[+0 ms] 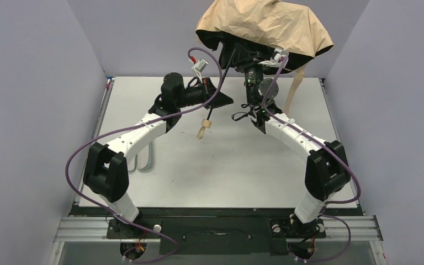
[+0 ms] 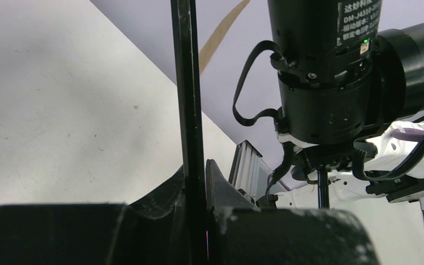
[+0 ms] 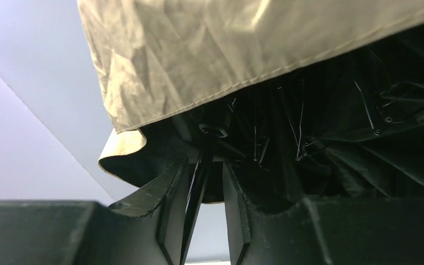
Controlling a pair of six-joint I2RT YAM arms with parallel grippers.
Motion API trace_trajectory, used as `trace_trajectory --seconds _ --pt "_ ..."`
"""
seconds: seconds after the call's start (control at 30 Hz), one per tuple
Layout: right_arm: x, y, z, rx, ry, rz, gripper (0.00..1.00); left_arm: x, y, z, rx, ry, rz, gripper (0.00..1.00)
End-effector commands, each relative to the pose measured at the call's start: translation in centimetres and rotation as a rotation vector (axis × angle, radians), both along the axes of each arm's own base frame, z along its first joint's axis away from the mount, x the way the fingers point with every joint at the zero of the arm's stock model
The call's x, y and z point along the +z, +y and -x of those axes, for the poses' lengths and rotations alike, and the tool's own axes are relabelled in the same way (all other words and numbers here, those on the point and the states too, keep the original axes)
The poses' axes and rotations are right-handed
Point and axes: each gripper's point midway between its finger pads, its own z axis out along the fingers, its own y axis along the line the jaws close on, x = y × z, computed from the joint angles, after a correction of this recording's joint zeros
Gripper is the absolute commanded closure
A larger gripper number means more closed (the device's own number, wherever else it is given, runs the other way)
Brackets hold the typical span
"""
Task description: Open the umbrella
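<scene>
The umbrella is held up above the far side of the table, its tan canopy (image 1: 265, 25) bunched and partly spread, with the black lining showing underneath (image 3: 331, 127). Its thin black shaft (image 1: 226, 74) slants down left to the small tan handle (image 1: 203, 130). My left gripper (image 1: 220, 100) is shut on the lower shaft (image 2: 190, 110), which runs straight up between its jaws (image 2: 195, 171). My right gripper (image 1: 244, 55) points up under the canopy. Its jaws (image 3: 205, 171) stand apart on either side of the shaft, just below the runner (image 3: 212, 131). A tan strap (image 1: 295, 88) hangs from the canopy's right side.
A pale object (image 1: 145, 157) lies on the white table (image 1: 226, 176) under my left arm. Grey walls close in the left, right and back. The right arm's wrist (image 2: 323, 83) hangs close beside the shaft in the left wrist view.
</scene>
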Motion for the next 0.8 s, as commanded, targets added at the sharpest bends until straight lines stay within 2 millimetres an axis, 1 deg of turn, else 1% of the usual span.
trace_trajectory --seconds 0.0,0.03,0.07,0.1,0.13,0.17,0.2,0.23,0.27,0.33,0.37,0.43,0.57,0.7,0.77 --pt "3.6 -1.3 -0.4 -0.04 -0.074 -0.078 0.77 7.4 0.8 1.7 -0.02 -0.272 0.114 1.0" --pt "3.5 -1.2 -0.7 -0.042 -0.071 -0.082 0.8 7.4 0.8 1.7 -0.024 -0.273 0.114 1.0" --pt "4.1 -1.5 -0.9 -0.051 -0.082 -0.092 0.81 7.4 0.8 1.9 -0.03 -0.275 0.114 1.0" --pt "3.9 -1.5 -1.3 -0.052 -0.077 -0.096 0.82 7.5 0.8 2.1 -0.033 -0.276 0.114 1.0" --pt "4.4 -1.7 -1.4 -0.055 -0.085 -0.11 0.82 7.5 0.8 2.2 -0.038 -0.278 0.113 1.0" --pt "4.2 -1.6 -1.7 -0.056 -0.081 -0.111 0.82 7.5 0.8 2.3 -0.041 -0.279 0.113 1.0" --pt "4.6 -1.6 -1.7 -0.05 -0.09 -0.119 0.82 7.4 0.8 2.4 -0.045 -0.277 0.11 1.0" --pt "4.5 -1.4 -1.9 -0.046 -0.089 -0.118 0.82 7.4 0.8 2.5 -0.046 -0.276 0.11 1.0" --pt "4.8 -1.3 -1.8 -0.037 -0.097 -0.118 0.82 7.4 0.8 2.7 -0.049 -0.276 0.107 1.0" --pt "4.6 -1.1 -2.0 -0.029 -0.094 -0.119 0.86 7.4 0.9 2.9 -0.052 -0.281 0.105 1.0" --pt "4.5 -1.0 -2.1 -0.028 -0.088 -0.119 0.91 7.5 1.0 3.1 -0.054 -0.285 0.105 1.0" --pt "4.3 -0.9 -2.2 -0.019 -0.081 -0.126 0.94 7.4 0.9 3.3 -0.062 -0.29 0.1 1.0" --pt "4.2 0.0 -2.0 0.032 -0.079 -0.134 0.94 7.3 0.7 3.9 -0.084 -0.298 0.096 1.0" --pt "4.2 0.4 -2.0 0.049 -0.076 -0.144 0.94 7.2 0.5 4.5 -0.112 -0.301 0.089 1.0" --pt "4.4 0.6 -2.0 0.061 -0.083 -0.141 0.89 7.1 0.5 4.7 -0.119 -0.308 0.083 1.0"
